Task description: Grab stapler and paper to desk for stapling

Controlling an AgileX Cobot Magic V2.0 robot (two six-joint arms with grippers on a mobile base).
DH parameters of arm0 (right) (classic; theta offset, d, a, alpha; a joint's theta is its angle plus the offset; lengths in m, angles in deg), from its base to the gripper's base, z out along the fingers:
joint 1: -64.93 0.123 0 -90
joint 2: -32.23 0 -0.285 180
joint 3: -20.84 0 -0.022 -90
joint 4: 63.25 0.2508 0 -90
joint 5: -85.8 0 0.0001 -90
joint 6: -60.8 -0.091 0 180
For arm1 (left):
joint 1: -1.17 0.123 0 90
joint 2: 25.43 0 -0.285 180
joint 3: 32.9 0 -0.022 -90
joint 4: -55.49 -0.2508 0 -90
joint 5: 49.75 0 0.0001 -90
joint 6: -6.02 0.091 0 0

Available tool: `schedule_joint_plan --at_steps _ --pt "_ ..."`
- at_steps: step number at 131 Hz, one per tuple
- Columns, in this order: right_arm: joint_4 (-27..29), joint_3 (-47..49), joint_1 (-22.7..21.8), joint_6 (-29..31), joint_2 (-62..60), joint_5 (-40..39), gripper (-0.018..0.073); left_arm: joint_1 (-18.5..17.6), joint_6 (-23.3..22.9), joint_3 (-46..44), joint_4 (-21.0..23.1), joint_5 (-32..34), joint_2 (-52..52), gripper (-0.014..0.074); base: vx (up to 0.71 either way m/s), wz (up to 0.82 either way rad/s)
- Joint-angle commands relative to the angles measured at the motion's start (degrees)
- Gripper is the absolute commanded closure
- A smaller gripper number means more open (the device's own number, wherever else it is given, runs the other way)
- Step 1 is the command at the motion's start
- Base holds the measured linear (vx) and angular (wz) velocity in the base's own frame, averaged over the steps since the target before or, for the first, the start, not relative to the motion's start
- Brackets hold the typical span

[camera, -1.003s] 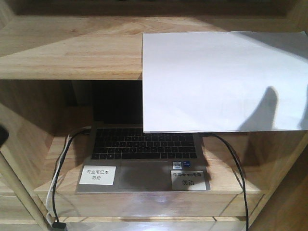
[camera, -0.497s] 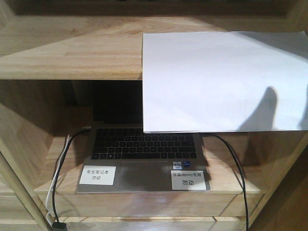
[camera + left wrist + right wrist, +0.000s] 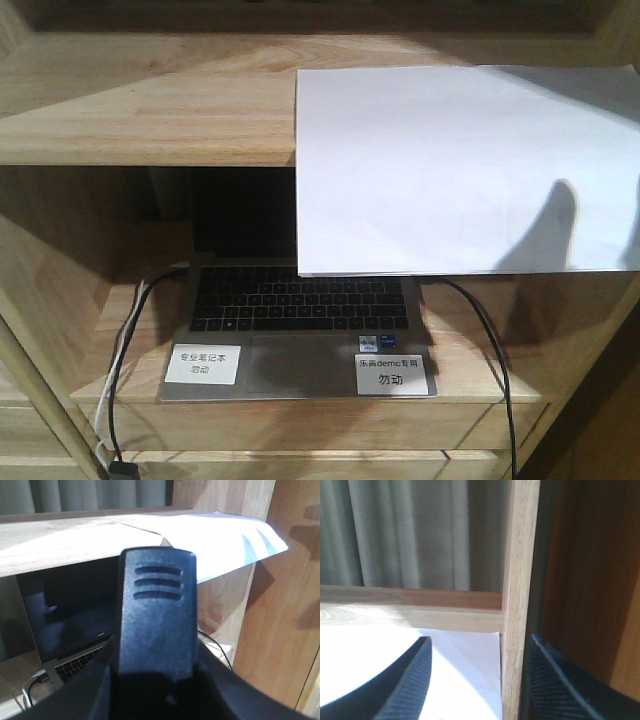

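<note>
First, the front view: the paper (image 3: 460, 170) lies on the upper shelf (image 3: 150, 110), long side running left to right, its near edge hanging over the shelf front above the laptop (image 3: 300, 320). Neither arm shows here.

From the left wrist, the left gripper (image 3: 157, 690) looks clamped on a black ridged wedge, probably the stapler (image 3: 157, 605), standing upright between the fingers. The paper (image 3: 220, 545) sits ahead, up and to the right.

From the right wrist, the right gripper (image 3: 480, 639) has its jaws wide apart, straddling the shelf's post (image 3: 520, 605). The paper (image 3: 465, 665) lies just below the left finger. I judge the right arm nearer, but it needs to shift left, clear of the post.
</note>
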Motion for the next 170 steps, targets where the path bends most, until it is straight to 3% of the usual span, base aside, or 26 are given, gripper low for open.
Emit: schedule_joint_plan --at_steps 1,97,121,148,161,170 --pt "0.03 1.4 -0.02 0.34 0.81 -4.06 0.0161 -0.23 0.13 -1.61 1.48 6.86 -0.89 0.0599 0.0 0.0" --pt "0.03 1.4 -0.02 0.34 0.81 -4.06 0.015 -0.23 0.13 -1.61 1.48 6.86 -0.89 0.0596 0.0 0.0" --pt "0.03 1.4 -0.02 0.34 0.81 -4.01 0.0053 -0.23 0.13 -1.61 1.48 6.86 -0.89 0.0596 0.0 0.0" --pt "-0.23 1.4 -0.02 0.34 0.81 -4.69 -0.0172 -0.23 0.13 -1.61 1.48 6.86 -0.89 0.0596 0.0 0.0" --pt "-0.23 1.4 -0.02 -0.35 0.81 -6.33 -0.0164 -0.23 0.13 -1.61 1.48 6.86 -0.89 0.0596 0.0 0.0" --pt "-0.17 1.4 -0.02 -6.34 0.81 -9.32 -0.0157 -0.23 0.13 -1.61 1.48 6.86 -0.89 0.0596 0.0 0.0"
